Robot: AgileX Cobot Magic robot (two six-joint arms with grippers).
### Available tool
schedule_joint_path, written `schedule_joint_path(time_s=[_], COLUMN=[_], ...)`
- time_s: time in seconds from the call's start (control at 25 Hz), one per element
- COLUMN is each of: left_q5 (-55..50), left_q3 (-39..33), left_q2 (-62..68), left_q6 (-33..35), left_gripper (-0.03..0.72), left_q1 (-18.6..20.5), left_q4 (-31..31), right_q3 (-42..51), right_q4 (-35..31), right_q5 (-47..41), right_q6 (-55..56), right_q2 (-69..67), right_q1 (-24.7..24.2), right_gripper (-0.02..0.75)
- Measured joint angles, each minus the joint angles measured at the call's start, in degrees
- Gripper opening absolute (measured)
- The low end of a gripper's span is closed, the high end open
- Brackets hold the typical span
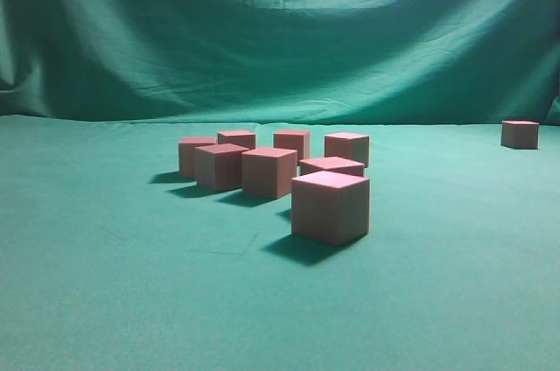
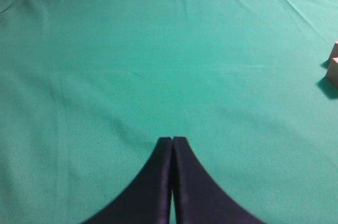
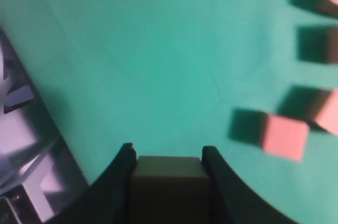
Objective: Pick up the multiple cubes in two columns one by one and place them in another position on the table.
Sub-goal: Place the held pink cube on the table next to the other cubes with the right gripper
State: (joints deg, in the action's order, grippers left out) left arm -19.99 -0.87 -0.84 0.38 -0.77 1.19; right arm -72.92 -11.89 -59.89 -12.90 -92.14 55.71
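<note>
Exterior view: eight cubes (image 1: 269, 171) clustered mid-table (image 1: 105, 301), nearest one (image 1: 330, 206) at 5 o'clock of the group; a lone cube (image 1: 520, 134) far off at 3 o'clock. No arm clearly seen.

Left wrist view: left gripper (image 2: 172, 140) pinched closed, empty, over bare cloth; cube corners (image 2: 333, 68) at 3 o'clock.

Right wrist view: right gripper (image 3: 165, 155) clamps a dark, shadowed block (image 3: 168, 179), probably a cube, though blurred. Loose cubes (image 3: 285, 136) at 3 o'clock.

Handling: rigid, light-looking, matte, unlikely to slip. Grip opposite flat faces squarely, mid-height.
</note>
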Motion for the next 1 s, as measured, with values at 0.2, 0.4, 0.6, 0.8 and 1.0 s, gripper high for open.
schedule_joint_path(time_s=[0.2, 0.4, 0.6, 0.8, 1.0], left_q5=[0.0, 0.0, 0.0, 0.0, 0.0], left_q3=[0.0, 0.0, 0.0, 0.0, 0.0], left_q2=[0.0, 0.0, 0.0, 0.0, 0.0], left_q6=[0.0, 0.0, 0.0, 0.0, 0.0], left_gripper=[0.0, 0.0, 0.0, 0.0, 0.0], left_q1=[0.0, 0.0, 0.0, 0.0, 0.0], left_q4=[0.0, 0.0, 0.0, 0.0, 0.0], right_q3=[0.0, 0.02, 0.02, 0.02, 0.02], right_q4=[5.65, 8.65, 13.99, 16.74, 16.83], right_q5=[3.57, 6.59, 9.17, 10.32, 11.87], right_q6=[-1.17, -1.17, -1.17, -0.06, 0.56], right_q2=[-5.51, -9.62, -12.3, -14.18, -15.55], right_q1=[3.52, 3.52, 3.52, 3.41, 1.69], right_gripper=[0.246, 0.246, 0.246, 0.246, 0.246])
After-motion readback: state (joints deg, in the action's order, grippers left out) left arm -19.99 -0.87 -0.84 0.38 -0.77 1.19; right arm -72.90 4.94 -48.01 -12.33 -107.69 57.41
